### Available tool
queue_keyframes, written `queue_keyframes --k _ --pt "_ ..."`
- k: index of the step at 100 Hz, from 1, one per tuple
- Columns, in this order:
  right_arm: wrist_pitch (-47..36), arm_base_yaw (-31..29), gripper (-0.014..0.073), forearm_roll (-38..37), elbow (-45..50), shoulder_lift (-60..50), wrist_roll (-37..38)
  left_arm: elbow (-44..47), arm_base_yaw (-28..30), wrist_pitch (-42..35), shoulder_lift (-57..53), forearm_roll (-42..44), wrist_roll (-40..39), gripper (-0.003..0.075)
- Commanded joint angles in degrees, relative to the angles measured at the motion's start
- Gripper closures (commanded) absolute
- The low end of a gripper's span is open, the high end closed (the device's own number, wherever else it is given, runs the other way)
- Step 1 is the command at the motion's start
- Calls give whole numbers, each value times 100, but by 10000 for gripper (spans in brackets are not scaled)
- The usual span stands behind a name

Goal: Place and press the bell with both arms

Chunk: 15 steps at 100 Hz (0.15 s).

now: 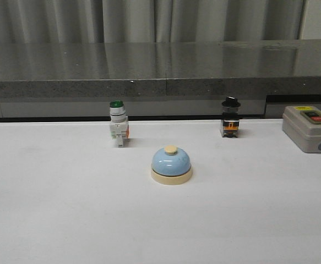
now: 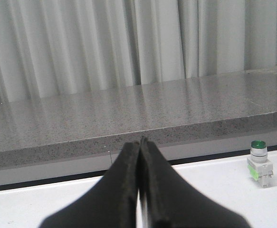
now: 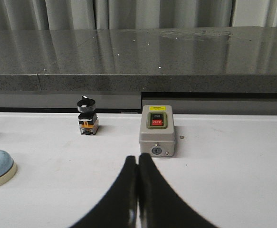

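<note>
Front view: the bell (image 1: 171, 165) sits upright mid-table, with the green pushbutton (image 1: 118, 124) at its 10 o'clock.

Left wrist: left gripper (image 2: 140, 142) fingers pressed together, holding nothing.

Right wrist: right gripper (image 3: 137, 159) closed too, bell at its 9 o'clock.

Could be pre-placement or post-press, honestly.

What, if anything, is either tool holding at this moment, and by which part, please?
Nothing is held. The left tool and right tool are both shut with nothing between their fingers, and the bell sits on the table.
</note>
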Motion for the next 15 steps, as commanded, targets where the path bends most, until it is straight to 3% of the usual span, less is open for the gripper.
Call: queue_keyframes --k 1,15 --pt "-497 -43 658 -14 -111 -115 -55 318 -1 -440 -188 -16 -35 741" --pt "-497 -43 658 -14 -111 -115 -55 318 -1 -440 -188 -16 -35 741"
